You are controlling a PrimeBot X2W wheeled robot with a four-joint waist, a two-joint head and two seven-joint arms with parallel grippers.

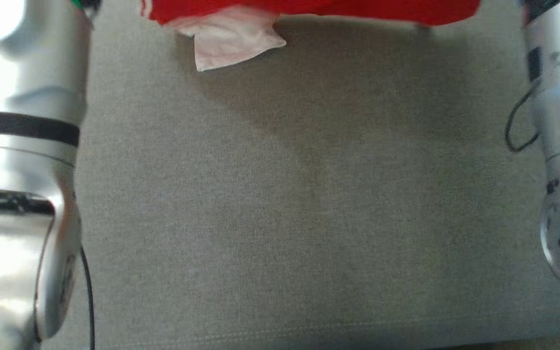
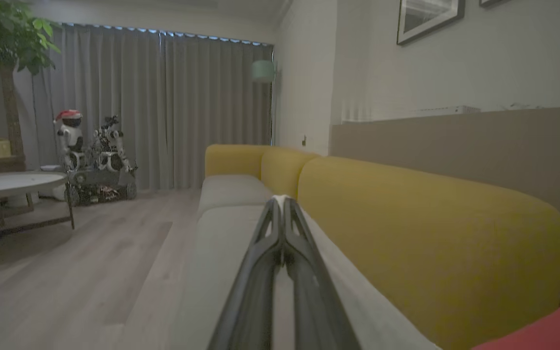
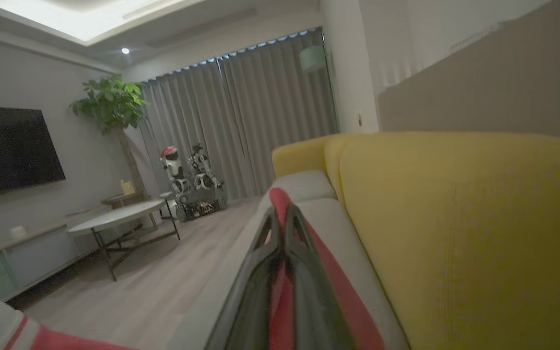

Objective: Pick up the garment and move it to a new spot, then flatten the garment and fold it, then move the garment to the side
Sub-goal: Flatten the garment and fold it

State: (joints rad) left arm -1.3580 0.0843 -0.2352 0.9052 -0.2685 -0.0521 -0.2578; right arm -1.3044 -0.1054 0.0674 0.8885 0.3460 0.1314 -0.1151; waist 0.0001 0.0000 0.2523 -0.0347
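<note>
- Grey sofa seat lies directly under the head camera, with the pale left forearm and right forearm rising along its two edges.
- Left hand: its dark fingers are pressed together. A pale sliver sits at their tips, which looks like white cloth pinched there, though the dim view leaves this unsure.
- Right hand: its fingers are closed on a red strip of the garment, which runs between them and on past the tips.
- At the top edge of the head view the garment stretches as a red band across the far side of the seat, and its white part hangs down toward the left.
- To the right of both hands stands the yellow backrest.
- Farther off, on the wooden floor, is a round table.
- Beyond it, two small robot figures stand before grey curtains, with a leafy plant beside them.
</note>
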